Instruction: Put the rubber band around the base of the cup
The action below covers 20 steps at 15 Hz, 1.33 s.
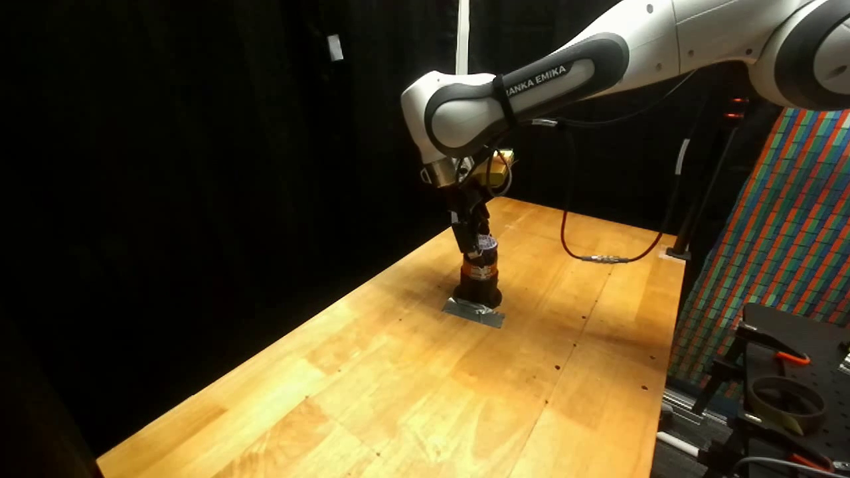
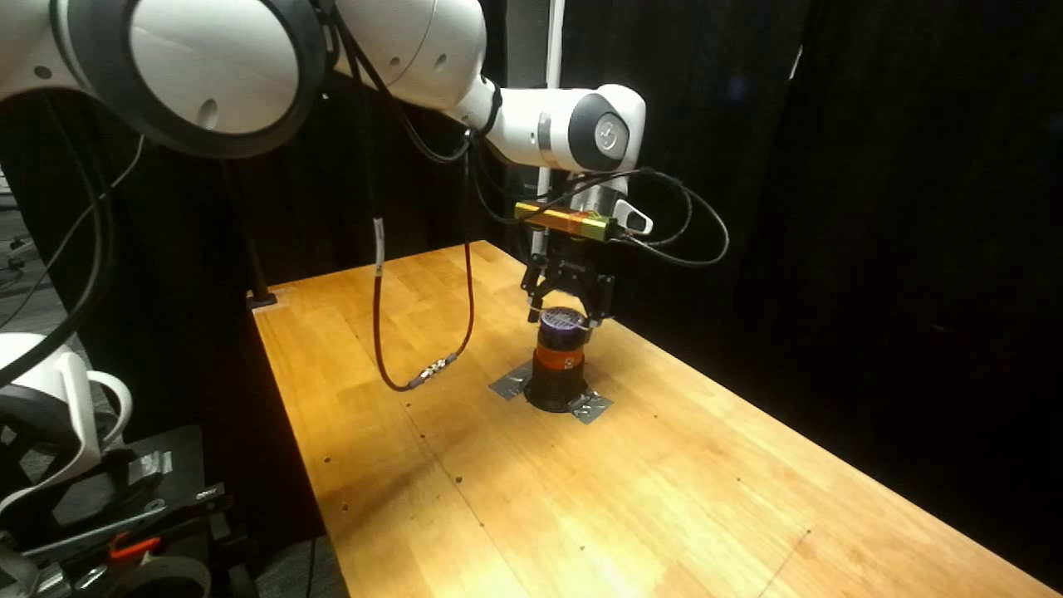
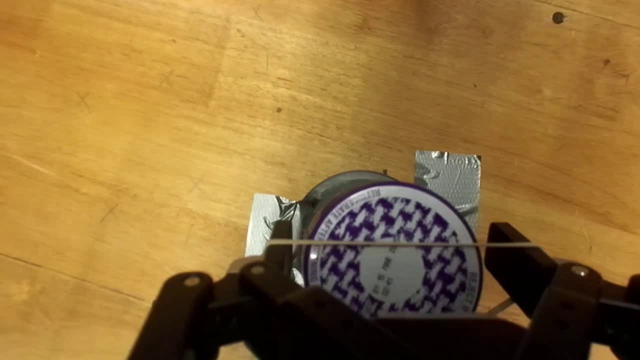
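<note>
The rubber band (image 3: 400, 244) is what needs minding: thin, pale and strung between the tips of the jaws, which stand well apart, one to each side of the cup (image 2: 558, 359). It should weigh next to nothing and give easily, but a stretched loop like this may well creep or spring off a smooth tip, so the hold belongs close to the ends, spread evenly and wide enough to clear the lid (image 3: 392, 270). One strand crosses over that lid in the wrist view; whether any part of the loop catches its edge I cannot tell. The cup stands upright on the bench (image 2: 664, 498), its dark foot (image 2: 555, 389) secured by strips of tape (image 3: 449, 182) (handy, since the cup itself needs no grasp). I judge it stiff-walled and fairly slick, and because it widens at the bottom, the loop will probably want more stretch down there. As for contents, the patterned lid is on and hides them; its lettering about refrigerating suggests food, so it could be fairly heavy if full.
</note>
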{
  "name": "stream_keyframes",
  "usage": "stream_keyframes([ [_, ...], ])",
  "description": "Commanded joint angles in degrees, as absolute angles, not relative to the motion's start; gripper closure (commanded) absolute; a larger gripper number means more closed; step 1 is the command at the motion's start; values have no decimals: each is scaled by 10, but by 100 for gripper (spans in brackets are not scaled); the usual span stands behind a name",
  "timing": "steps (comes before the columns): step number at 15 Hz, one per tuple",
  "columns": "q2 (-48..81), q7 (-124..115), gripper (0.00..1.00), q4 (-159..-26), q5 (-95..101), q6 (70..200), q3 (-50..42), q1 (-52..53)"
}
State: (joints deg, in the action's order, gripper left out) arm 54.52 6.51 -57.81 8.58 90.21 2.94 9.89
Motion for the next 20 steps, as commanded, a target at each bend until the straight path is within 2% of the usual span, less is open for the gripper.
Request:
stream_keyframes([
  [1, 505, 76, 0, -661, 90, 930, 31, 93],
  [10, 358, 7, 0, -902, 98, 1179, 16, 84],
  [19, 201, 1, 0, -1149, 98, 1297, 12, 66],
  [20, 185, 4, 25, -1176, 99, 1321, 12, 62],
])
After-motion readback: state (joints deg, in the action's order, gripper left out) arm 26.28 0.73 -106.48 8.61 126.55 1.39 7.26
